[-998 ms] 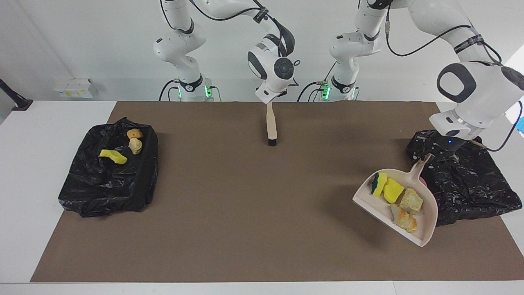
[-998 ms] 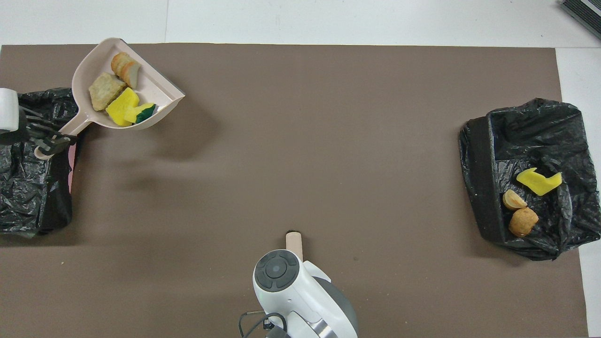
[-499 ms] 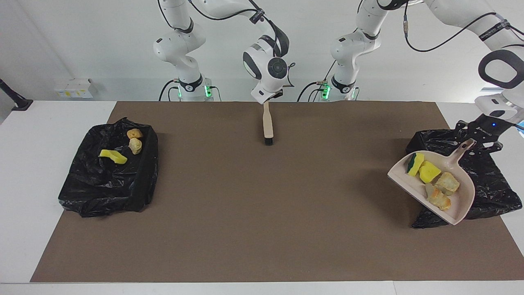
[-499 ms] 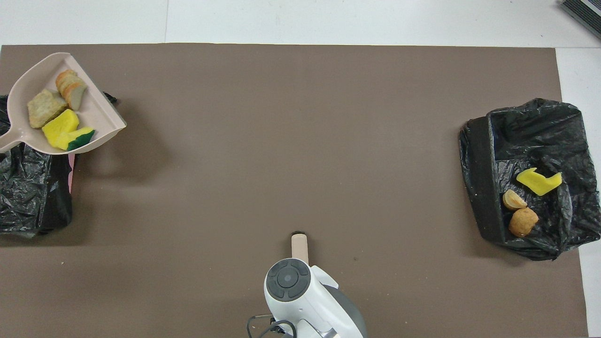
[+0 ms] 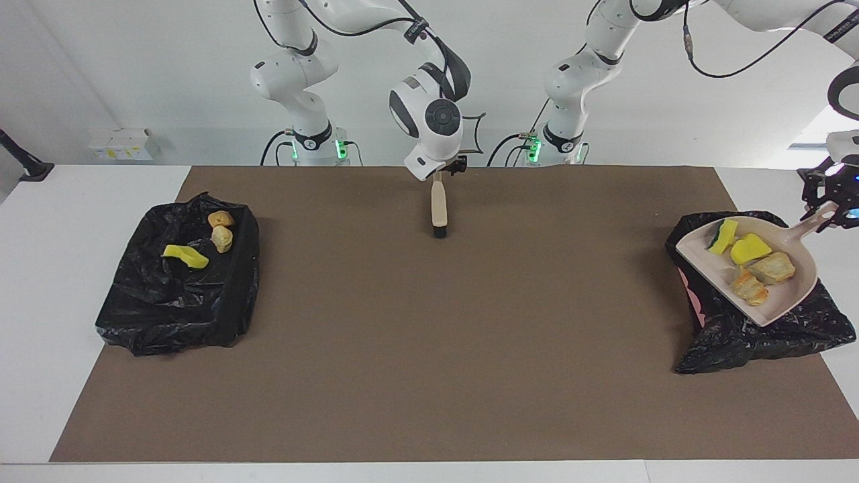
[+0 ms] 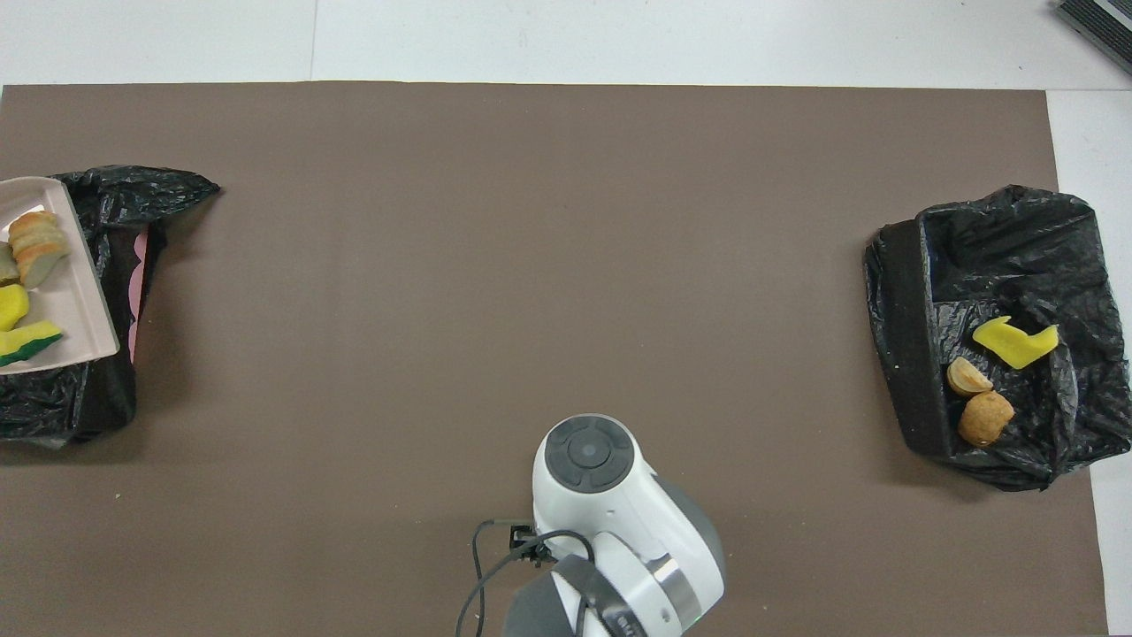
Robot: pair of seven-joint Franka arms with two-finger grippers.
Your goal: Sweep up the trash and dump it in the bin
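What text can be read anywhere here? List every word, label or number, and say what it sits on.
None can be read.
Left arm: a dark band near the picture's edge carries print too small to read.
Small white box at the wall: yellow marks, illegible.

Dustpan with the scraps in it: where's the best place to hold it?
By its slim handle, from the end away from the open lip. The dustpan is wide and holds scraps; only the handle fits the left tool, gripping there.
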